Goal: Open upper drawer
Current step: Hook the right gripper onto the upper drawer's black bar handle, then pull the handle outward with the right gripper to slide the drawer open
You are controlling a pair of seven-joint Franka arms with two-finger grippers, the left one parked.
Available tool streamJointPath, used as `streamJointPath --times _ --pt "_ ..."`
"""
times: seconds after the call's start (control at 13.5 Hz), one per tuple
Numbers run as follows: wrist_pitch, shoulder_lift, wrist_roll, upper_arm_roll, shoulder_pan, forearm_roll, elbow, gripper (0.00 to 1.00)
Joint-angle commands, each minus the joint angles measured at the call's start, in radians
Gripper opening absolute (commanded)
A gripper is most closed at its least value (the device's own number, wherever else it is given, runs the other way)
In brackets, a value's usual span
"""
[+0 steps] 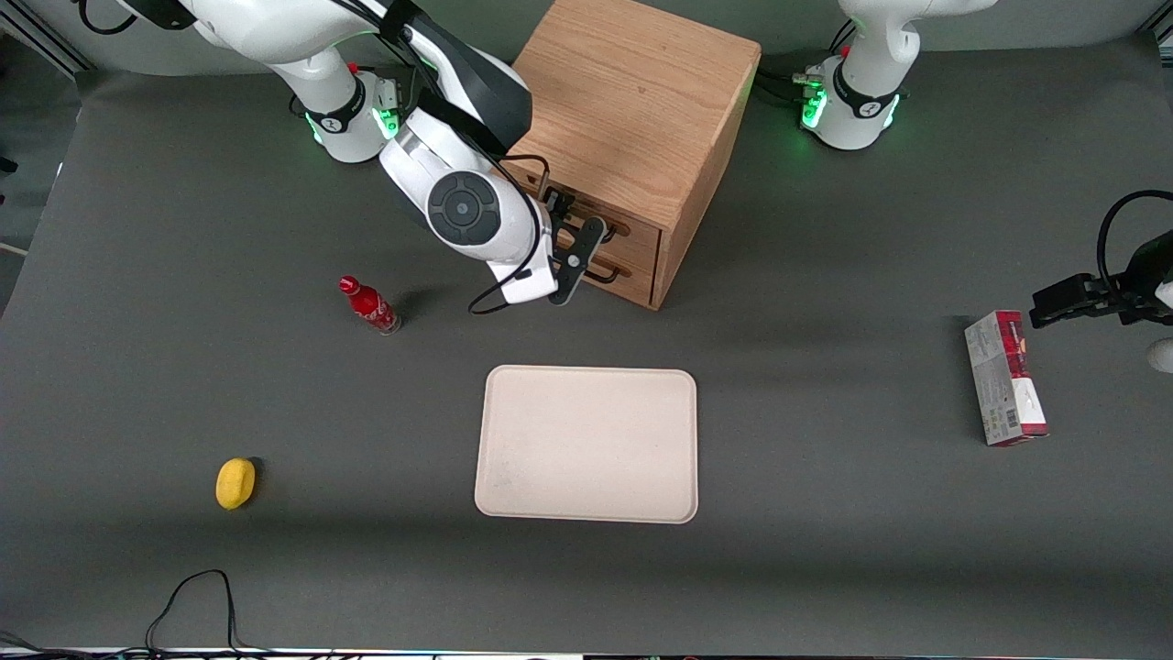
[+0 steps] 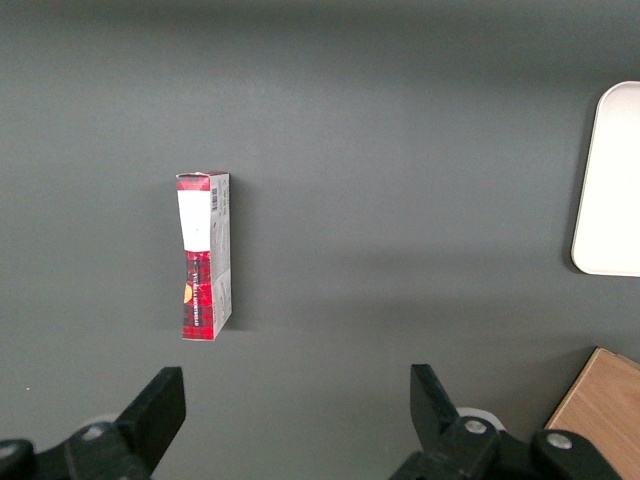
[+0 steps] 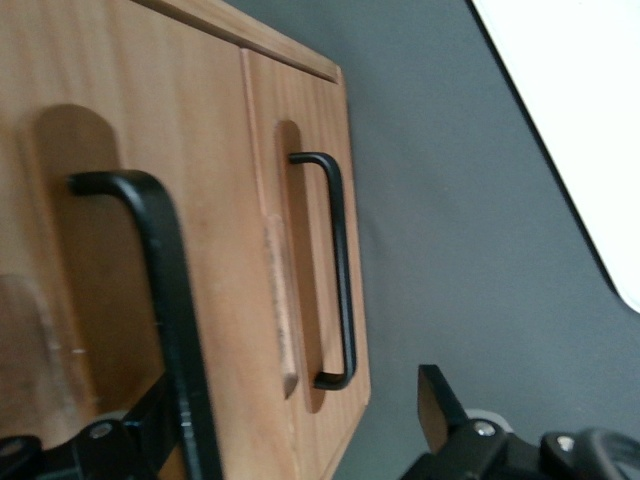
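Front view, as I log it: oak cabinet (image 1: 632, 110) stands farther from the camera than the tray (image 1: 586, 445); upper drawer (image 1: 632, 231) sits closed; gripper (image 1: 575, 252), fingers spread, straddles its black handle (image 3: 165, 290) without clamping.

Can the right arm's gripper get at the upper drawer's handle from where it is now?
Probably yes. The gripper is open right at the cabinet front, and in the right wrist view the upper drawer's handle runs between its fingers. Nothing blocks it; the lower handle sits clear of them.
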Motion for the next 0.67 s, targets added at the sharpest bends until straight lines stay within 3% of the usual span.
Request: streamJointPath --times 0.0,0.15,0.37,0.59 --pt "0.010 0.010 -0.066 -0.006 -0.009 -0.046 0.028 1.00" --pt "0.006 0.016 -0.097 -0.009 -0.032 -0.058 0.044 1.00" --pt "0.006 0.023 -0.102 -0.011 -0.046 -0.135 0.076 1.00" --pt "0.005 0.036 -0.149 -0.012 -0.085 -0.153 0.103 1.00"
